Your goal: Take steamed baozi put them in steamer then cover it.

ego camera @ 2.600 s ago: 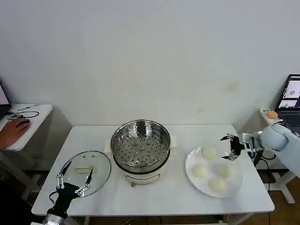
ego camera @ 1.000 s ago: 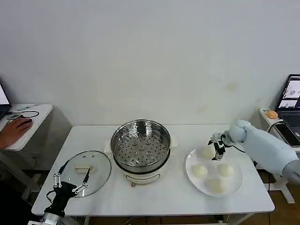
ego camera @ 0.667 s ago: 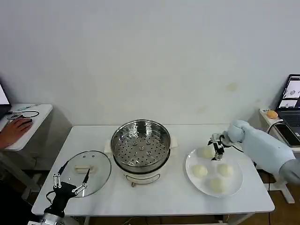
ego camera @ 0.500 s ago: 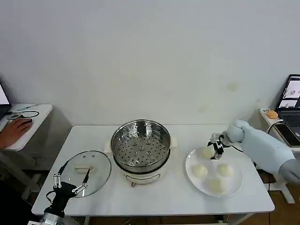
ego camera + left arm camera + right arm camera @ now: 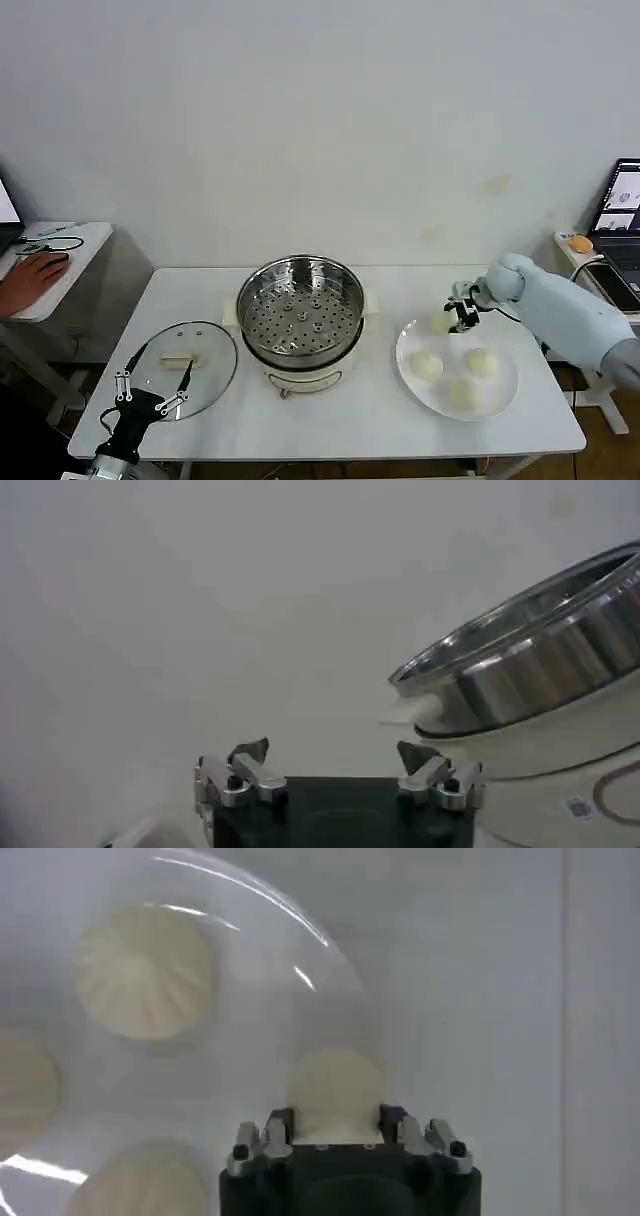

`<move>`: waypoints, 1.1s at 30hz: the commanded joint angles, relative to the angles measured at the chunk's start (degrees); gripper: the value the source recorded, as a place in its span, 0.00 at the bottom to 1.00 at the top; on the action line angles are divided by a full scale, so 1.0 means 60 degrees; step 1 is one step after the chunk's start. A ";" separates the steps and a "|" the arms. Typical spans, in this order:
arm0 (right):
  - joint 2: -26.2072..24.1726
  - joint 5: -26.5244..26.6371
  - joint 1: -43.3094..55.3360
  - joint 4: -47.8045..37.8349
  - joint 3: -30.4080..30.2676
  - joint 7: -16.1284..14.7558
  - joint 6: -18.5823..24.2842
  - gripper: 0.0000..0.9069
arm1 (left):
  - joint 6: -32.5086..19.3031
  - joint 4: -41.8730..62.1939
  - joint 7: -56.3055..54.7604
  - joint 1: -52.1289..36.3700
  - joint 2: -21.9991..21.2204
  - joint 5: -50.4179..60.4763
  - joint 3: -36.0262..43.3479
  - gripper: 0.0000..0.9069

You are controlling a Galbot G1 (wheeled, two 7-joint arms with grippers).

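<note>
The right gripper [image 5: 460, 314] is at the far edge of the flat white plate [image 5: 500, 393], at about 11 o'clock on the plate. In the right wrist view its two fingers sit on either side of one small, round, cream-white dough bun [image 5: 335, 1094], and the bun fills the gap between them. So the jaws look pinched on that bun. It seems a little off the plate, but I cannot be sure.

Three more round cream-white buns [image 5: 427, 366] lie on the plate, close to each other but not touching.

The round shiny steel steamer basket with holes in its floor [image 5: 300, 308] sits on its cream-white pot in the middle of the white table [image 5: 380, 425]. It has no buns in it. From the held bun, the steamer lies at 9 o'clock, with a strip of bare table in between. I think the next move must go up first, to get over the steamer's tall rim, and then straight across. The right arm is much nearer to the buns, so it makes sense for it to carry them.

The round clear glass lid with a cream handle [image 5: 183, 362] lies flat on the table, at 8 o'clock from the steamer. The left gripper [image 5: 152, 388] waits at the lid's near edge with its fingers spread wide and holding nothing.
</note>
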 commanded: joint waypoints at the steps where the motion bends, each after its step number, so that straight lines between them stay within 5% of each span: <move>1: -0.0598 0.0630 0.1617 0.1741 -0.0906 -0.0004 0.0034 0.62 | 0.0000 -0.0010 -0.0002 0.0015 -0.0004 0.0009 0.0003 1.00; 7: -0.0451 0.0709 0.3414 0.2559 -0.2289 -0.0045 0.0659 0.62 | -0.0022 -0.0078 -0.0006 0.0177 0.0002 0.0033 -0.0068 1.00; 12: 0.0006 -0.0052 0.5025 0.3482 -0.3294 -0.0027 0.1469 0.62 | -0.0012 -0.0144 -0.0010 0.0170 -0.0084 0.0023 -0.0136 1.00; 20: 0.0675 -0.0272 0.5578 0.4003 -0.3486 0.0126 0.2577 0.62 | 0.0013 -0.0136 -0.0013 0.0149 -0.0074 0.0027 -0.0194 1.00; 33: 0.2365 -0.1367 0.5657 0.4350 -0.3579 0.0355 0.3430 0.62 | 0.0003 -0.0011 -0.0014 0.0157 -0.0091 0.0021 -0.0253 1.00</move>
